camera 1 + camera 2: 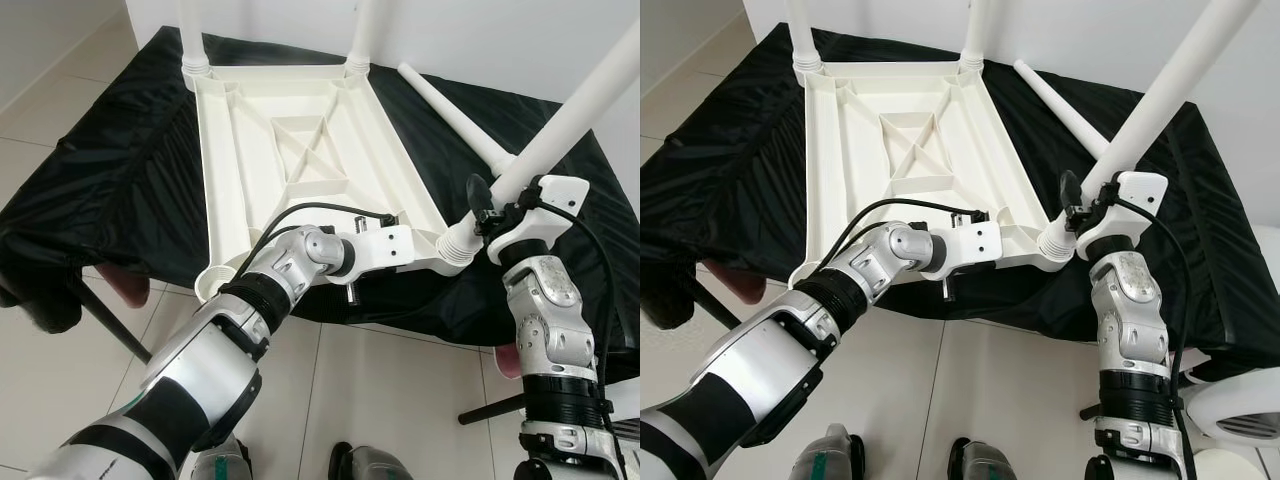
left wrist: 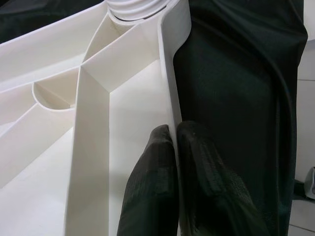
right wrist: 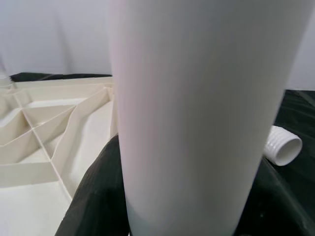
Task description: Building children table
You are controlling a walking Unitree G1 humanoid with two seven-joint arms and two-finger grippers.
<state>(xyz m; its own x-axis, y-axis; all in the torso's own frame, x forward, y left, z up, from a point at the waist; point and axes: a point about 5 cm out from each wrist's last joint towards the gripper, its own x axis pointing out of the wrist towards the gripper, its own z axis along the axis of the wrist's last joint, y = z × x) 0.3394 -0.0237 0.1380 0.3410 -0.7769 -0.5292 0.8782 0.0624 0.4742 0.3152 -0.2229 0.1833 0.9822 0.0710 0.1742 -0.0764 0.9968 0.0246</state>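
Silver arms reach out over the black-draped worktop (image 1: 120, 150), where the upturned white tabletop (image 1: 300, 150) lies with two legs already fitted at its far corners. A spare leg (image 1: 455, 115) rests on the cloth beside it. Risk: the tilted leg (image 1: 560, 125) enters its near-corner socket crooked and could jam or lever the top askew. Left claw (image 2: 174, 162) pinches the tabletop's rim nearly closed; right claw (image 1: 490, 205) is clamped round the tilted leg.
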